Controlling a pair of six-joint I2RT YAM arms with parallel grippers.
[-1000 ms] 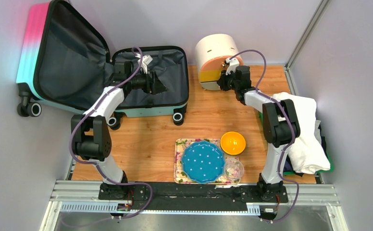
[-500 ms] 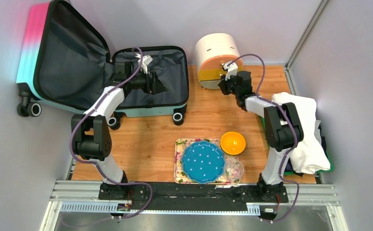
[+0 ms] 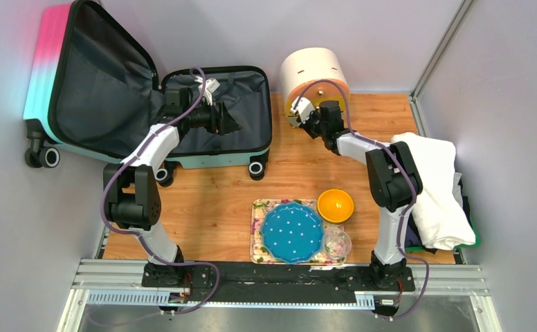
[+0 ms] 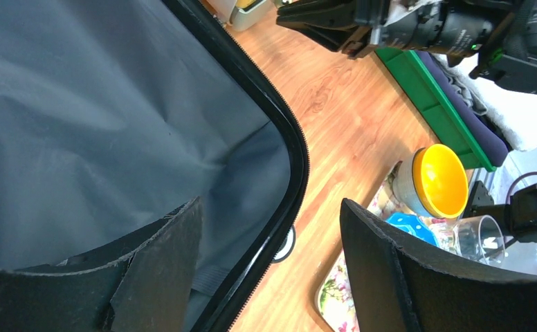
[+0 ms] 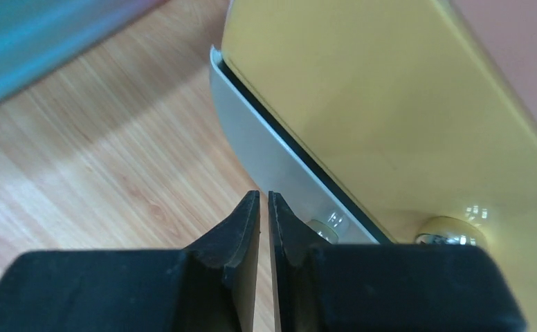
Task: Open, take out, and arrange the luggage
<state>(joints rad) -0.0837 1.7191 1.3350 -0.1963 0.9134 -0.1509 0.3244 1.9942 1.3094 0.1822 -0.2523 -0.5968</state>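
The luggage (image 3: 93,90) lies open at the far left of the desk (image 3: 210,200), its pink-to-turquoise lid propped upright by the wall and its grey-lined base flat on the wood. The left gripper (image 3: 231,124) hovers inside that base, jaws spread wide with nothing between them; its wrist view looks past the black zipper rim (image 4: 290,138) to the desk beyond. Over on the right, the right gripper (image 3: 297,116) sits low against the round cream drawer cabinet (image 3: 312,69), fingers pinched almost together and holding nothing, right at the grey bottom drawer front, with a shiny metal knob (image 5: 449,232) just beside them. Near the front, a floral tray (image 3: 257,207) carries a blue polka-dot plate (image 3: 292,233) and a clear glass (image 3: 337,243), with an orange bowl (image 3: 335,205) at its corner. A white towel (image 3: 435,187) is heaped at the right edge.
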